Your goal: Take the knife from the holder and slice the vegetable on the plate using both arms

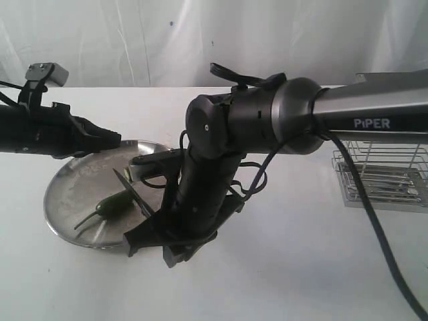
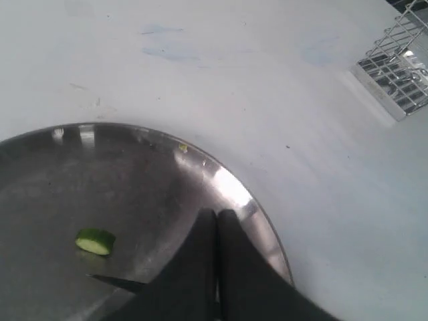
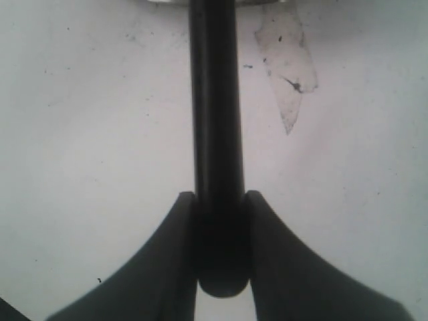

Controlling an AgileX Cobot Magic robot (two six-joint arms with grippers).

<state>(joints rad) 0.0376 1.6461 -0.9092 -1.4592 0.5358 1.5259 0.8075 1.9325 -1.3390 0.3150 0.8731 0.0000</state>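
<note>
knife over the plate, both grippers closed

your right arm (image 1: 267, 120) spans the table (image 1: 301, 267), with open room on its near side. the holder (image 1: 384, 174) stands at the far right, well apart from the plate (image 1: 67, 194). your right gripper (image 3: 221, 247) clamps the knife (image 1: 130, 187), whose blade sits beside the vegetable (image 1: 110, 206). your left gripper (image 2: 217, 227), fingers pressed together and empty, hovers over the plate's rim, near a cut piece (image 2: 95, 241).

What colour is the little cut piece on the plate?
Pale green cut piece, clearest in the left wrist view.

Exterior: high frontal view across desk (image 1: 301, 267).
Left wrist: close over plate (image 2: 227, 180); shared with exterior.
Right wrist: close, facing desk.
</note>
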